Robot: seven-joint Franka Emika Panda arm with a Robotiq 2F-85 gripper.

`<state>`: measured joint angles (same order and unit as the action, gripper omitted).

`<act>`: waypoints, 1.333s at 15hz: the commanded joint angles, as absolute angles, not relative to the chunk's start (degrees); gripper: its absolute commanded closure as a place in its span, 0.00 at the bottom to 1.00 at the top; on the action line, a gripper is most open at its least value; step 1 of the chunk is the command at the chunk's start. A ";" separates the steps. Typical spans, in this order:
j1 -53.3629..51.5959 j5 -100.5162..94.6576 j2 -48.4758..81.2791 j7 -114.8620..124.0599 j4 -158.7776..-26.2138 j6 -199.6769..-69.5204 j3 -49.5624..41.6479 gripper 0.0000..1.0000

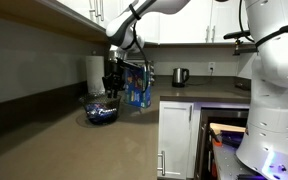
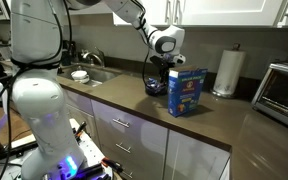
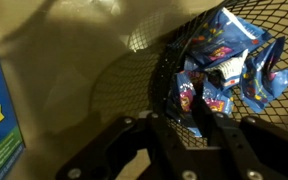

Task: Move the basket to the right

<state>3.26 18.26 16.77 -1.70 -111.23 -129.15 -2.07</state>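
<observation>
The basket (image 1: 101, 112) was a round, see-through bowl of black wire mesh, standing upright on the counter (image 1: 64, 142) left of centre in an exterior view. In an exterior view the basket (image 2: 154, 88) sat just above the frame's middle. In the wrist view its curved mesh wall (image 3: 159, 75) filled the upper right, with crumpled blue-and-white packets (image 3: 224, 70) lying inside.
</observation>
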 commanded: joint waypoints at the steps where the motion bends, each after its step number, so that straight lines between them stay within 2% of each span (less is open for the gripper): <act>1: 2.40 15.49 13.36 0.94 -113.23 -127.02 -1.52 0.33; 5: 0.39 12.12 9.12 2.38 -116.46 -126.93 -0.79 0.07; 7: -0.81 9.70 6.57 3.66 -118.45 -126.66 -0.26 0.00; 20: -4.60 9.31 -6.74 2.67 -122.76 -108.28 4.38 0.00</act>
